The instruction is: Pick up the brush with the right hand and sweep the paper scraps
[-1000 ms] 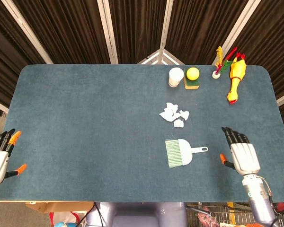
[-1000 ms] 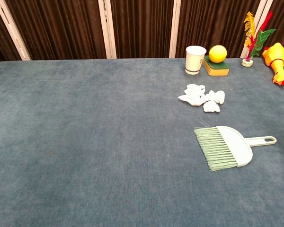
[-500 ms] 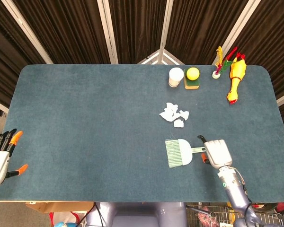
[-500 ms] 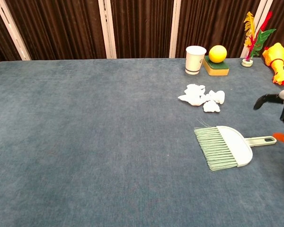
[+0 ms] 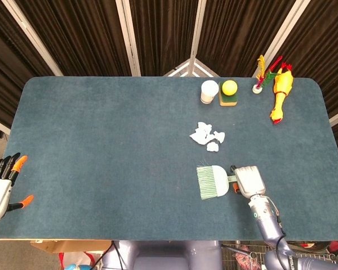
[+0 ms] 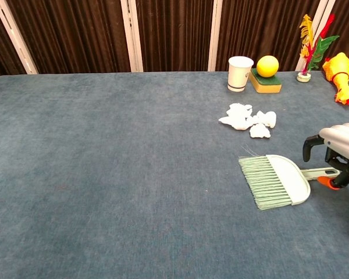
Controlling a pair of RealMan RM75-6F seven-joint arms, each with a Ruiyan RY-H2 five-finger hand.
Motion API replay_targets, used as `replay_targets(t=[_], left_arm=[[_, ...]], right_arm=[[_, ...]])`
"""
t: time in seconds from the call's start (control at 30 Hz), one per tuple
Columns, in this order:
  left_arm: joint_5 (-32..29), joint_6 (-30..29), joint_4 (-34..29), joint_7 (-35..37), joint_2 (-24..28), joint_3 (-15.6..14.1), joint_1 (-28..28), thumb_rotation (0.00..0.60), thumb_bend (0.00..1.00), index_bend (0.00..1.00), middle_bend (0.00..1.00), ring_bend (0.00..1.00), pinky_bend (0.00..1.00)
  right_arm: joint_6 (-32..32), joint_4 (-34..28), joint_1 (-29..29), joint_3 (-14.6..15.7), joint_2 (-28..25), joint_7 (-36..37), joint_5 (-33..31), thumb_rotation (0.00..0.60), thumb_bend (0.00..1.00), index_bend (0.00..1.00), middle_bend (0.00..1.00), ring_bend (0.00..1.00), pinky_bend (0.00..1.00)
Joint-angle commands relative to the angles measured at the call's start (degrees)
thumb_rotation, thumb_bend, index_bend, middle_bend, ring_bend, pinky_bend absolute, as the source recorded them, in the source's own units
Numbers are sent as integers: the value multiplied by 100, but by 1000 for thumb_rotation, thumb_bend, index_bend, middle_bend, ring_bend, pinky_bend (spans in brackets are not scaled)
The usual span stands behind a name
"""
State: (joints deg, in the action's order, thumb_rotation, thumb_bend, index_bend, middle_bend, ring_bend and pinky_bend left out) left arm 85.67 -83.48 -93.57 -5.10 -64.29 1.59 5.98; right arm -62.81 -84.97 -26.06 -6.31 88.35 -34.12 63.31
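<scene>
The pale green brush (image 5: 213,181) (image 6: 276,181) lies flat on the blue table, bristles pointing left and handle pointing right. White paper scraps (image 5: 207,136) (image 6: 247,121) sit in a small heap just beyond it. My right hand (image 5: 248,181) (image 6: 340,152) hangs palm down over the brush handle, with fingers on the far side and the orange-tipped thumb on the near side. The fingers are not closed around the handle. At the near left edge of the table my left hand (image 5: 0,188) hovers with its fingers spread, holding nothing; only the head view shows it.
Along the far right edge stand a white cup (image 5: 209,91) (image 6: 239,73), a yellow ball on a green sponge (image 5: 229,87) (image 6: 267,65), a feather toy (image 5: 259,84) (image 6: 305,72) and a rubber chicken (image 5: 280,93) (image 6: 340,70).
My right hand has moved left from the table's right side and now hangs over the brush handle. The brush, scraps and left hand have not moved.
</scene>
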Motion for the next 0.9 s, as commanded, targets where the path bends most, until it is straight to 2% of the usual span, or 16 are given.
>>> replay_targets(t=[0.03,0.7,0.9], left_arm=[[-1,0,-4,-7,-2,0,0,600,0,0,0,0,10],[-7,8,4,-14,-10,0,6,600,0,0,0,0,10],[-17,6,5,-19,-10,4,4,600,0,0,0,0,10]], right_arm=[[-31,93,-29,-1,91,-29,-9,600,354,404,912,960,902],[-54,424,-8,129,235,-81,-83,600,355,409,912,960,902],[15,532,-39,117,333,-62,-146,600,355,528,912,960,902]])
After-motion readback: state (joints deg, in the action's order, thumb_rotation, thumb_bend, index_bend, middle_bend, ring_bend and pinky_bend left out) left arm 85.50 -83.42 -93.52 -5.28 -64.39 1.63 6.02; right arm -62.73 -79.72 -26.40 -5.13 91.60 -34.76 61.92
